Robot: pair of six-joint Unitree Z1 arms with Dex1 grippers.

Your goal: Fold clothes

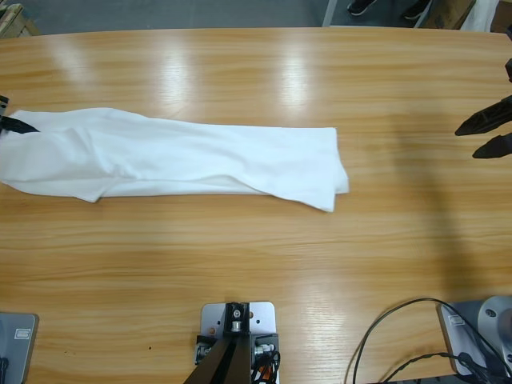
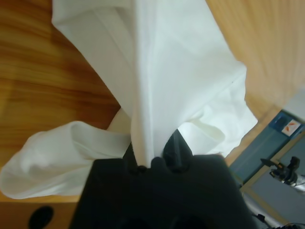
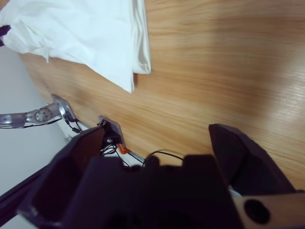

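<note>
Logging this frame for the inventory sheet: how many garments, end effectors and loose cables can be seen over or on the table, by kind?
White T-shirt: 1, folded into a long strip on the table.
End effectors: 2, the left end effector shut on the shirt's end, the right end effector open and apart from it.
Black cables: 2.
Total: 5.

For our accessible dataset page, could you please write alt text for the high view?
A white T-shirt, folded into a long narrow strip, lies across the left half of a wooden table. The left end effector grips the strip's end at the picture's left edge, while the right end effector hangs open at the right edge, well clear of the cloth.
</note>
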